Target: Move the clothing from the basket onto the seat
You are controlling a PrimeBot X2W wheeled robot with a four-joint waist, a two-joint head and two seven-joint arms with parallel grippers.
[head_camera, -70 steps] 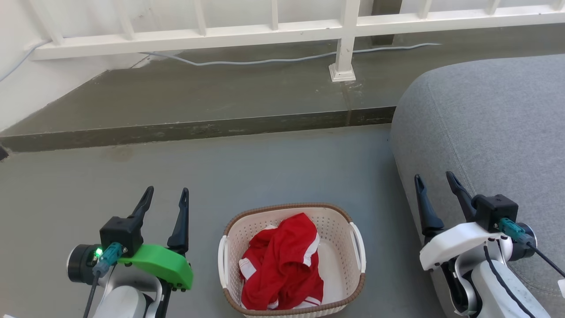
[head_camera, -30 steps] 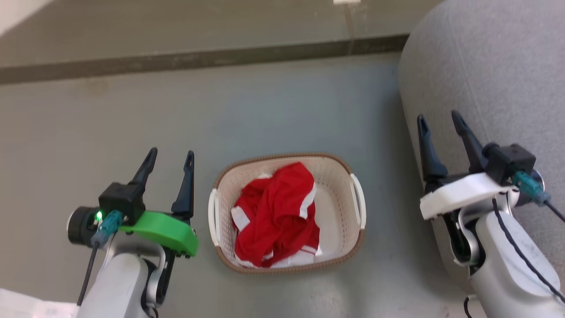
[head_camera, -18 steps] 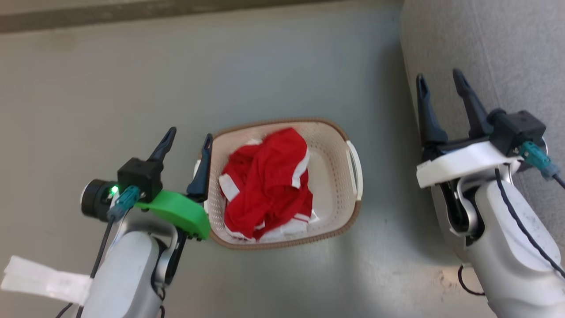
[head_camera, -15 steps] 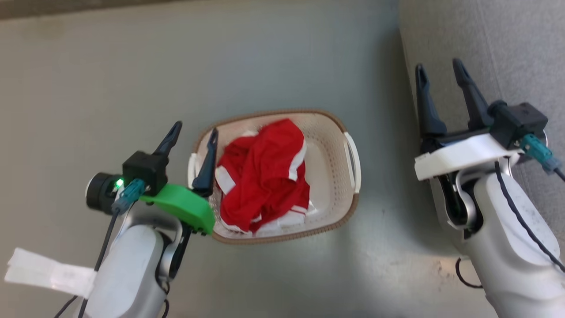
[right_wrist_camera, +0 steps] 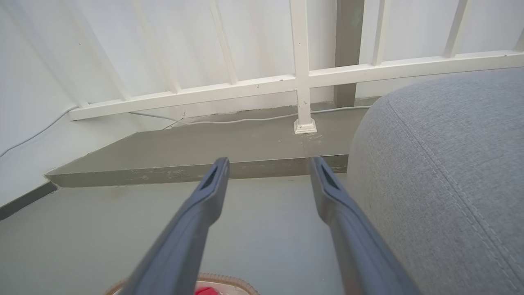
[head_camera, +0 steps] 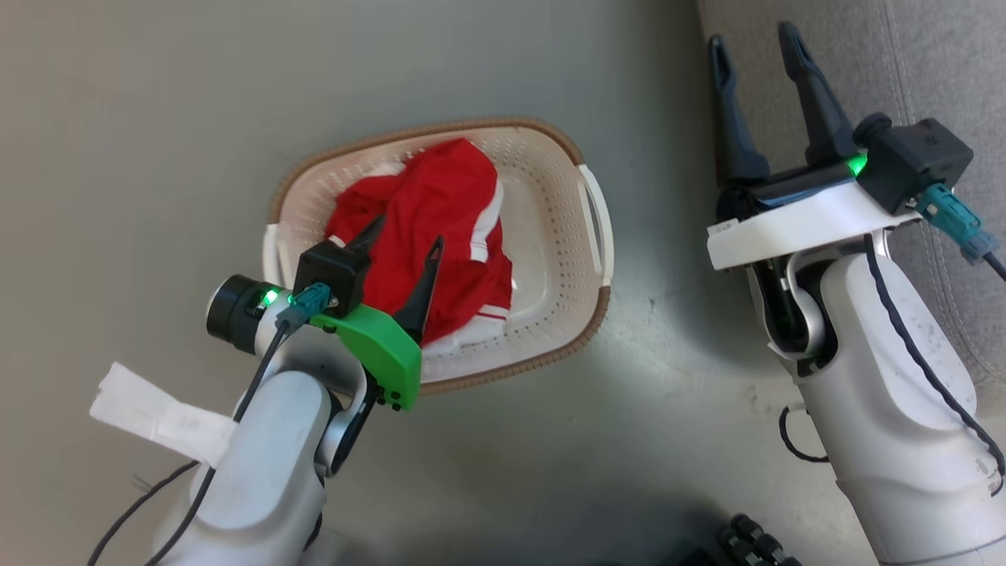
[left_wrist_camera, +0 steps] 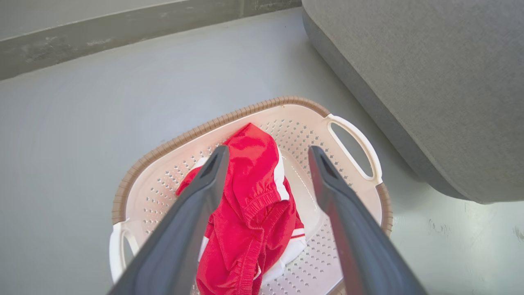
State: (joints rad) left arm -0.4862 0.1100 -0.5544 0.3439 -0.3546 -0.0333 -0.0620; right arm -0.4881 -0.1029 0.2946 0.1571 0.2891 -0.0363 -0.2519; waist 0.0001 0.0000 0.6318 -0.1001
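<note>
- Red clothing with white trim lies bunched in the cream perforated basket. It fills the basket's 9 o'clock half, and the 3 o'clock half shows bare plastic.
- Brown woven-look trim runs round the basket, which stands on the grey floor.
- Grey fabric seat is at 2 o'clock from the basket, near it but not touching.
- Left tool hangs over the basket from its 7 o'clock side, its fingers spread apart and pointing at the clothing.
- From the left wrist, the red heap shows between the two fingers. I cannot tell whether the tips touch the fabric.
- Right tool is at 3 o'clock from the basket, just beside the seat's rounded edge, its fingers apart with nothing between them.
- From the right wrist, a white railing stands at 12 o'clock above a raised grey step.
</note>
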